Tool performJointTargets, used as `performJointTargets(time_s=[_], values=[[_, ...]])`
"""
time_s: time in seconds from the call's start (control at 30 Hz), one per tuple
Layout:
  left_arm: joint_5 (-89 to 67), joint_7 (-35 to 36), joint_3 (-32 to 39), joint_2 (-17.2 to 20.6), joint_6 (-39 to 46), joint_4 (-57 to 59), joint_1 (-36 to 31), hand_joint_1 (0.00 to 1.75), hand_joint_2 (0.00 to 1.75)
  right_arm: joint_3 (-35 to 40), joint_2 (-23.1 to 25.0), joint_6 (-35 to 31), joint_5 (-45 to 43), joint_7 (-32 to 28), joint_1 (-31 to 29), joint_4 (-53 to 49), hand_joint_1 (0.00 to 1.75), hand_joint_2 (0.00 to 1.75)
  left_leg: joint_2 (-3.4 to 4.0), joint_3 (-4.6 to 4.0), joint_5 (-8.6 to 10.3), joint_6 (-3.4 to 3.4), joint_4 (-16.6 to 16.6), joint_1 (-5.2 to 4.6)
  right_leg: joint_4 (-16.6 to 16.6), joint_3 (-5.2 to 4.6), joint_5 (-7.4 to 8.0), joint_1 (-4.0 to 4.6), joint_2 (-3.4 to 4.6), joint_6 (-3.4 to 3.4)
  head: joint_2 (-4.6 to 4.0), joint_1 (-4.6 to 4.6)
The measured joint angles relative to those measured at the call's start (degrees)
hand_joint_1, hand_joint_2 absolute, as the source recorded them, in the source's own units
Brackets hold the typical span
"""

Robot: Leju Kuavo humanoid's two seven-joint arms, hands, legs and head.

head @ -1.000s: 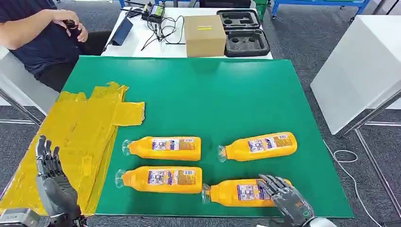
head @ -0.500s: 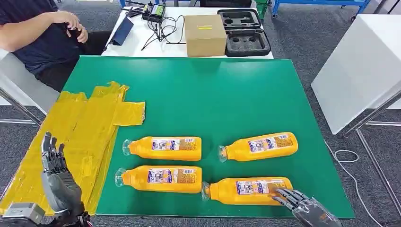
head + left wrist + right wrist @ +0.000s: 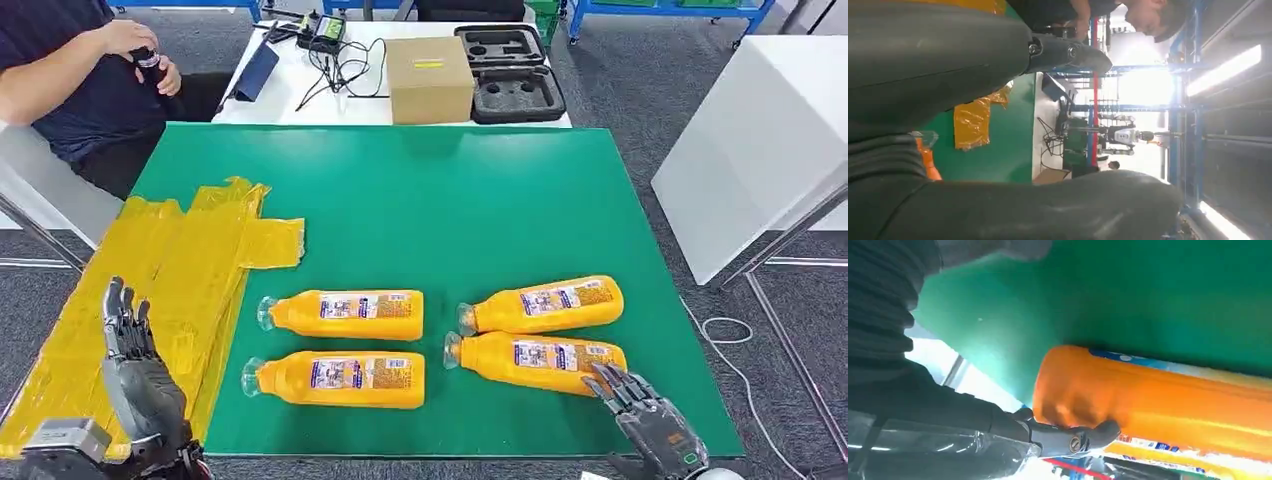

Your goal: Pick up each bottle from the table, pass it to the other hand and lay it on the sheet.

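1. Right hand [image 3: 652, 420] sits at the near right corner of the green tabletop [image 3: 440, 200], fingers spread, tips touching the base end of the near-right bottle [image 3: 540, 358]. Nothing is gripped; in the right wrist view a fingertip [image 3: 1098, 432] rests against the orange base.
2. That bottle lies flat, long axis running across the tabletop, cap end toward the robot's left, base end toward the right hand. It lies just beside the far-right bottle [image 3: 545, 305].
3. The key relation: the bottle lies just ahead of the right hand and to its left, so this hand is clearly the nearer one. My read is that it needs to come over the body and wrap across the long axis.
4. Left hand [image 3: 140, 385] is upright over the yellow sheet [image 3: 150, 270], fingers apart, holding nothing, well apart from every bottle.
5. 2 more bottles, the far-left bottle [image 3: 345, 313] and the near-left bottle [image 3: 340, 378], lie parallel beside the sheet. All 4 remain on the green, none on the sheet.
6. Labels show blue, white and orange print, too small to read.
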Motion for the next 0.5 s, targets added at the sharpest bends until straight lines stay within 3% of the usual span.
performJointTargets(time_s=[0.03, 0.07, 0.37, 0.5], values=[[0.39, -0.07, 0.0, 0.07, -0.02, 0.04, -0.04, 0.0, 0.0, 0.2, 0.83, -0.44, -0.42, -1.12, -0.17, -0.02, 0.0, 1.75, 0.05, 0.0, 0.03, -0.04, 0.0, 0.0, 0.0, -0.01, 0.09, 0.01, 0.02, -0.1, 0.0, 0.04], [0.87, -0.09, 0.0, 0.15, -0.07, 0.07, -0.03, 0.0, 0.0, 0.46, 1.92, -0.7, -0.74, -2.31, -0.13, -0.3, 0.0, 0.0, 0.05, 0.01, 0.05, -0.05, 0.01, 0.0, 0.0, -0.01, 0.1, 0.01, 0.02, -0.11, 0.0, 0.04], [1.94, -0.33, 0.11, 0.55, -0.98, 0.07, 0.27, 0.0, 0.0, 0.85, 6.55, -1.44, 3.9, -6.71, 2.98, -9.97, 0.0, 0.0, -0.22, -0.26, 0.16, -0.11, 0.02, 0.07, 0.04, -0.17, 0.05, 0.07, -0.24, -0.12, 0.0, 0.0], [2.03, -0.55, 0.26, 0.55, -1.29, 0.07, 0.52, 0.0, 0.0, 0.02, 6.47, -5.92, 5.05, -8.0, 5.51, -16.22, 0.0, 0.0, -0.26, -0.48, 0.15, -0.12, 0.01, 0.07, 0.04, -0.35, 0.03, 0.06, -0.28, -0.12, 0.0, 0.0]])
